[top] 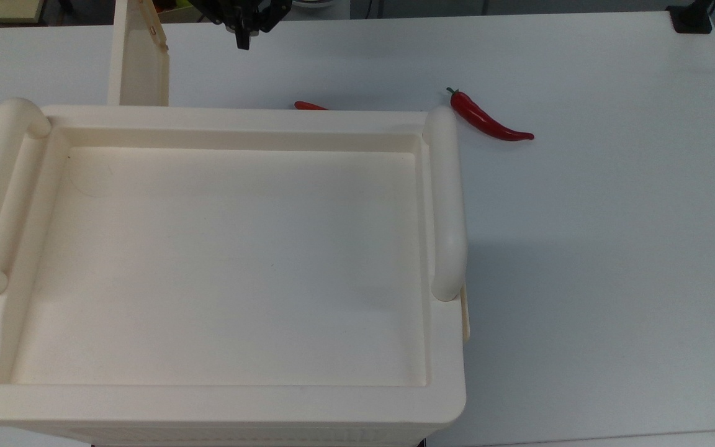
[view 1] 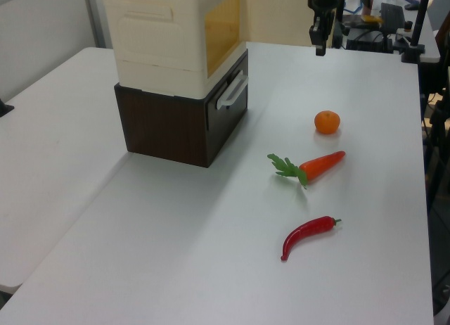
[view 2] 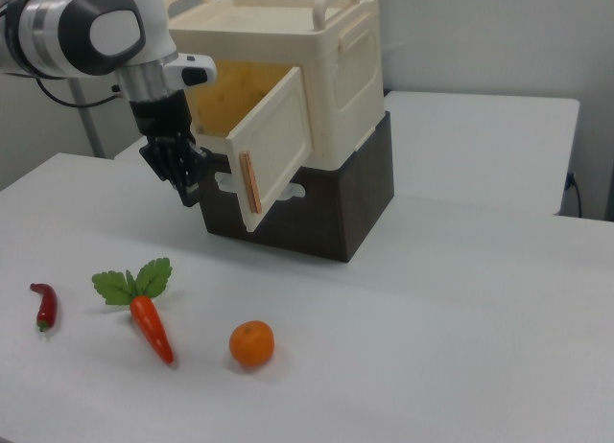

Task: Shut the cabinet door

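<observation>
step: reach door | my gripper [top: 244, 41] fingers pressed together, empty | cabinet door [view 2: 273, 146] swung open just beside me, on the right view's right | plan: push its outer face flat toward the cabinet [view 2: 288, 55]

the top view looks straight down from close above the cabinet [top: 221, 261], whose tray-like top takes most of the picture, with the gripper [top: 244, 38] at the top edge just beyond the open cabinet door [top: 140, 62]. the left view stands farther back and high, looking along the white table [view 1: 211, 255] with the gripper [view 1: 320, 45] far off, the orange [view 1: 327, 122], carrot [view 1: 313, 167] and red chili [view 1: 306, 235] nearer than it. the right view sits lower on the opposite side, facing the door's [view 2: 273, 151] outer face just beside the gripper [view 2: 189, 189]; all three share cabinet, door, gripper and chili [top: 488, 118].
</observation>
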{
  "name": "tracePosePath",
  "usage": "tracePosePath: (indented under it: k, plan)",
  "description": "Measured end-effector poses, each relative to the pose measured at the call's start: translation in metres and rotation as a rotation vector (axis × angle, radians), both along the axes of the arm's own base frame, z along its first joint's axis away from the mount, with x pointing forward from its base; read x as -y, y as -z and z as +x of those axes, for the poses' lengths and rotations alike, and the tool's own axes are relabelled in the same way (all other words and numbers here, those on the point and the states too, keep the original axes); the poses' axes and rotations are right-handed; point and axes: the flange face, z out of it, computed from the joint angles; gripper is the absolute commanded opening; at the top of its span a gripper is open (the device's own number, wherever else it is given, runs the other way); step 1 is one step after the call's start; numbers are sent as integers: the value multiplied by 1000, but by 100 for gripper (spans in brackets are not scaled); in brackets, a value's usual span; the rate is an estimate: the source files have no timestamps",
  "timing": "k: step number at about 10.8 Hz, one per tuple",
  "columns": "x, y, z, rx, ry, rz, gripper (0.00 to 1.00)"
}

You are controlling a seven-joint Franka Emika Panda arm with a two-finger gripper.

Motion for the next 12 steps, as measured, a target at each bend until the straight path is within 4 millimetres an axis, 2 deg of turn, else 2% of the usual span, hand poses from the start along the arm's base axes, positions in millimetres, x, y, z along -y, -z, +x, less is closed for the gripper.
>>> tracePosePath:
  k: [1, 3, 6, 9, 12]
  plan:
    - [2, -7, 0, 13, 3, 0, 5]
    - [4, -35, 1, 71, 7, 1, 5]
    - [6, -95, -3, 192, 10, 2, 5]
    - [14, -138, -9, 281, 25, 1, 5]
    - [48, -169, -16, 349, 86, -10, 5]
